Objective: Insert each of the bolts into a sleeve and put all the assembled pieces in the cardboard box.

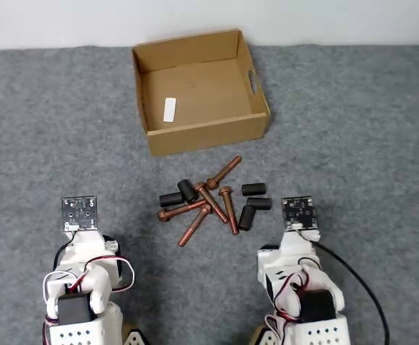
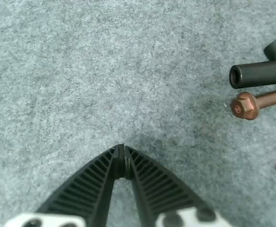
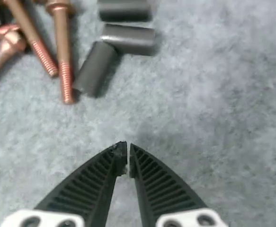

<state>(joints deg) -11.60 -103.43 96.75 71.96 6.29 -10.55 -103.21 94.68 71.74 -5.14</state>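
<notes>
Now: cardboard box (image 1: 195, 136) holds white slip (image 1: 169, 109); bolts (image 1: 229, 208), sleeves (image 1: 254, 190) outside; both jaws closed.

The bench (image 1: 353, 129) has a grey, felt-like surface, with a pale wall (image 1: 51, 21) along its far edge.

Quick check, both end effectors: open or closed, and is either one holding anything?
Left end effector: closed, holding nothing.
Right end effector: closed, holding nothing.
</notes>
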